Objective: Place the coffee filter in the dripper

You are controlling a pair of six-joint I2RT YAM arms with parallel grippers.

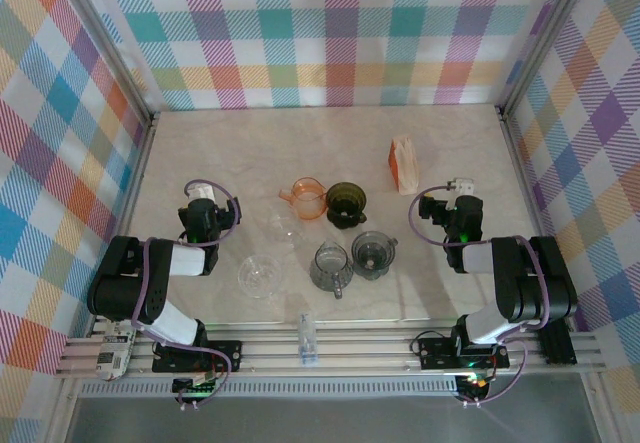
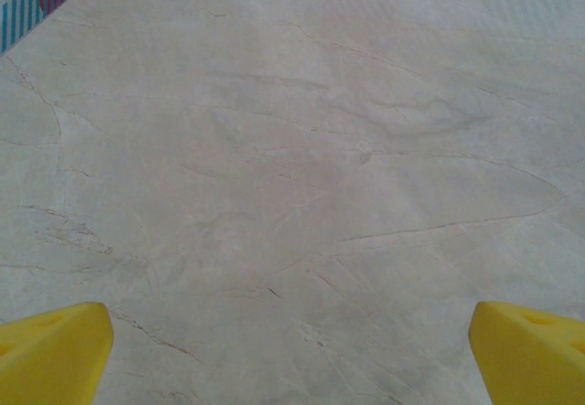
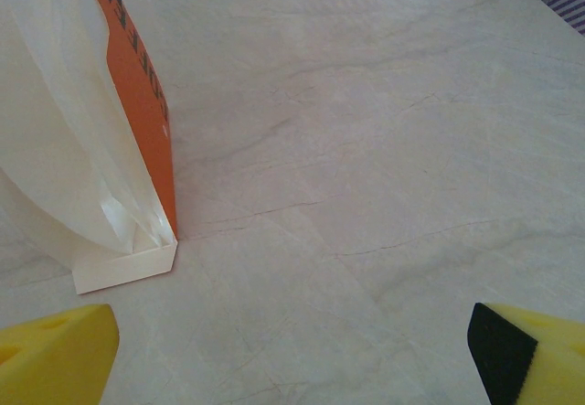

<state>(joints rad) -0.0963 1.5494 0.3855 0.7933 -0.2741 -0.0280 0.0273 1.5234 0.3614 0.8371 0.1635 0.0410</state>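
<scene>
Coffee filter [image 3: 55, 149] papers, white and half-translucent, stand upright in an orange-sided carton [image 1: 404, 161]. The drippers [image 1: 346, 203] cluster to the left of that carton. The right gripper [image 3: 292, 355], jaws spread wide and empty, faces the carton from nearby. It should pinch one thin paper edge, not the cardboard. The left gripper [image 2: 292, 355], well left of the carton, is equally spread.

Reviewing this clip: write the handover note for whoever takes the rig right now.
Left tool: open, empty, over bare table.
Right tool: open, empty, facing the filter pack, not touching.
The pack stands beyond and right of the orange dripper, green dripper and clear drippers, which sit mid-table.
Done: nothing yet. Left: pull a filter, seat it in a dripper.
</scene>
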